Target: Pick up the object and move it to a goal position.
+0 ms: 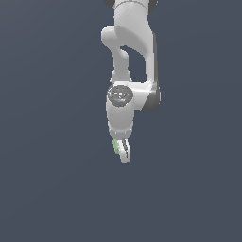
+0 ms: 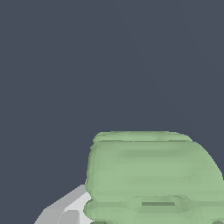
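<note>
Nearest the wrist camera, the pale green block [image 2: 153, 175] fills much of the frame, its lumpy, mottled faces stepped in soft ridges with one darker slot-like mark low on its front. A pale grey fingertip [image 2: 65, 210] presses against one of its sides; the other finger is not seen in this view. No writing, label or brand mark can be read on the block or on the finger.

In the exterior view the claw [image 1: 122, 151] points down at the end of the white Panda arm [image 1: 127, 61], with a sliver of the green block [image 1: 115, 146] showing on the side toward the exterior view's left. The claw is well open and gripping the block between its fingers.

Beyond, the plain dark grey-blue background [image 1: 47, 189] spreads evenly across both views; whether the block is touching a surface or held above it cannot be told. The round joint cap [image 1: 119, 94] carries faint markings too small to read.
</note>
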`<action>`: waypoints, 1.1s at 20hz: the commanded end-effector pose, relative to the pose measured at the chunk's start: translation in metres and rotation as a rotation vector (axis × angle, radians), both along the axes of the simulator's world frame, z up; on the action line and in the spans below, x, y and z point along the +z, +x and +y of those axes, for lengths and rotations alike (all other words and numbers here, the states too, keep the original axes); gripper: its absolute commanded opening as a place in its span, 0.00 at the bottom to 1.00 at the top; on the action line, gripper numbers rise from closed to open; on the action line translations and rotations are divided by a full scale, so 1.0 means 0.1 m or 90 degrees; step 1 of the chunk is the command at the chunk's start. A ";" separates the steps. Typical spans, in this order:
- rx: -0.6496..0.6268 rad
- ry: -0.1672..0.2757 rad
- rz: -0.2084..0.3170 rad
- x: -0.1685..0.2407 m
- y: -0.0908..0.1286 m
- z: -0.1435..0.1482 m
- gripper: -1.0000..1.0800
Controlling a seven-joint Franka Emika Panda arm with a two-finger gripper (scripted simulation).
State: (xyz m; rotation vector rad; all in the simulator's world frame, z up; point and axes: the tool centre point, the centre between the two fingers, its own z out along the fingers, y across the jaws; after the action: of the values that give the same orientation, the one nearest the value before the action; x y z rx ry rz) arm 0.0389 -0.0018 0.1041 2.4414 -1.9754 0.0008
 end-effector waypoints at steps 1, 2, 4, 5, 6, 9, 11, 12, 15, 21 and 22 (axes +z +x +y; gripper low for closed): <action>0.000 -0.001 0.000 0.21 0.07 0.13 0.00; 0.000 -0.001 0.000 0.29 0.10 0.18 0.00; 0.000 -0.001 0.000 0.47 0.17 0.29 0.00; 0.000 -0.001 0.000 0.55 0.20 0.34 0.00; 0.000 -0.001 0.000 0.63 0.23 0.39 0.00; 0.000 -0.001 0.000 0.84 0.32 0.52 0.00; 0.000 -0.001 0.000 0.95 0.36 0.59 0.00; 0.000 -0.001 0.000 0.99 0.38 0.62 0.00; 0.000 0.000 0.000 1.10 0.43 0.69 0.00; 0.001 0.000 0.000 1.20 0.48 0.76 0.00; 0.001 0.000 0.000 1.21 0.48 0.76 0.00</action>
State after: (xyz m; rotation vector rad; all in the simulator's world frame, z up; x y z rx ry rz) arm 0.0864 0.0739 0.2236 2.4438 -1.9744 0.0012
